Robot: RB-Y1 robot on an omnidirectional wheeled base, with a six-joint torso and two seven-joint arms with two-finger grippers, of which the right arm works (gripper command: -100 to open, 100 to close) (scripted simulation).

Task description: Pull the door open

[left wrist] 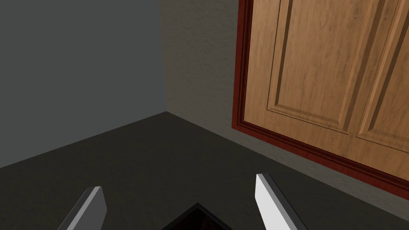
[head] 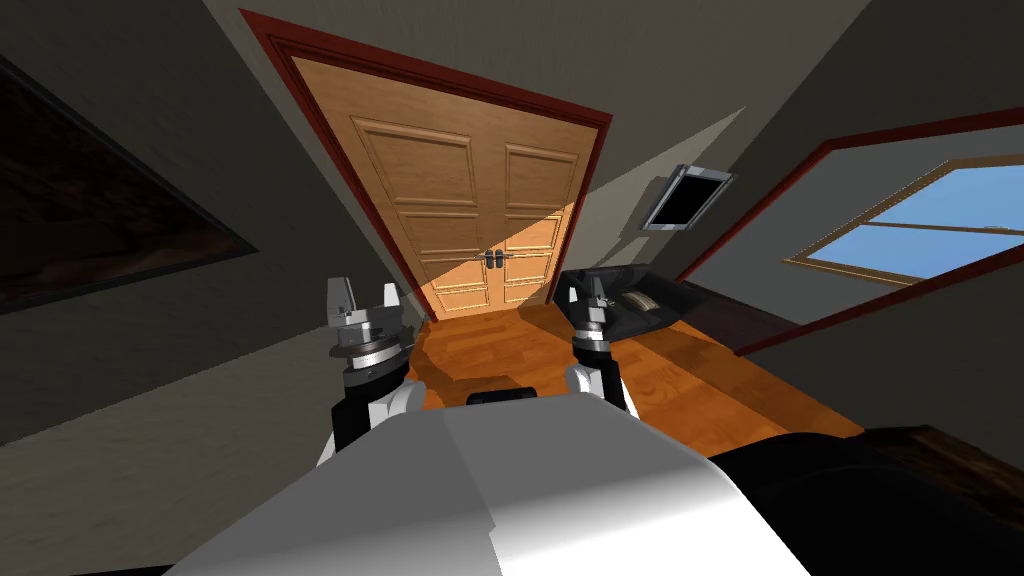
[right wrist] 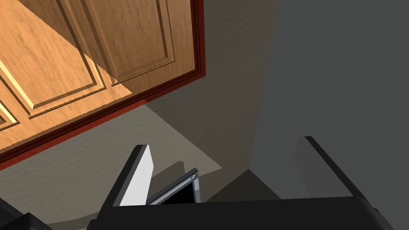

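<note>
A wooden double door with raised panels stands shut in a dark red frame at the end of the room. Two dark lever handles sit at its centre seam. My left gripper is raised and open, well short of the door and left of the handles. My right gripper is also open, right of the handles. The left wrist view has my open left gripper facing the door's upper corner. In the right wrist view, the open right gripper faces the other upper corner.
A dark low cabinet stands right of the door against the wall, close to my right gripper. Above it hangs a grey-framed black panel. A window is on the right wall. Orange wooden floor leads to the door.
</note>
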